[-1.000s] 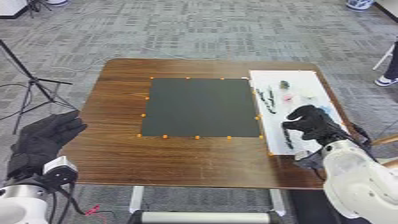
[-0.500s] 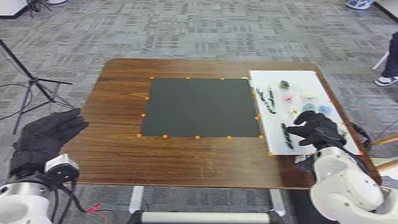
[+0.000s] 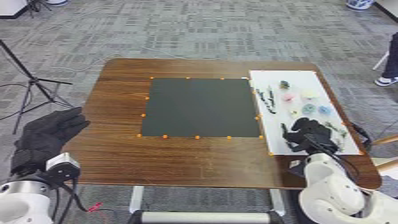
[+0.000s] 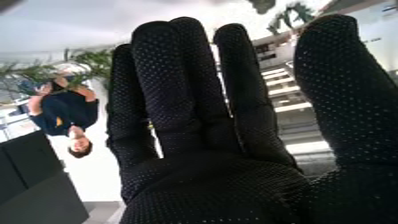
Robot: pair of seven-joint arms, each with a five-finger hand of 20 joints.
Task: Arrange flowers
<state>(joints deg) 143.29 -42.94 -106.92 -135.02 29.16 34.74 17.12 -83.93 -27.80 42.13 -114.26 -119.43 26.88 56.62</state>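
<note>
In the head view my right hand (image 3: 311, 136) is over the lower part of the white sheet (image 3: 282, 145), fingers fairly straight. In the right wrist view the hand (image 4: 213, 185) has extended fingers and its thumb stands apart, nothing between; green leafy sprigs (image 4: 93, 62) show beside the fingers. Farther up the sheet lie dark branches (image 3: 267, 99), a dark green piece (image 3: 284, 85), a pink flower (image 3: 288, 97), a pale yellow flower (image 3: 309, 94), a teal flower (image 3: 308, 108) and a blue flower (image 3: 324, 110). My left hand (image 3: 44, 136), open, is off the table's left side.
A black square mat (image 3: 200, 107) with orange markers around its edges lies mid-table, left of the white sheet. Brown wood (image 3: 178, 165) borders it. A tripod (image 3: 33, 80) stands on the floor at the left.
My right hand has moved down along the white sheet toward the near edge, uncovering the teal and blue flowers. The left hand has hardly moved.
</note>
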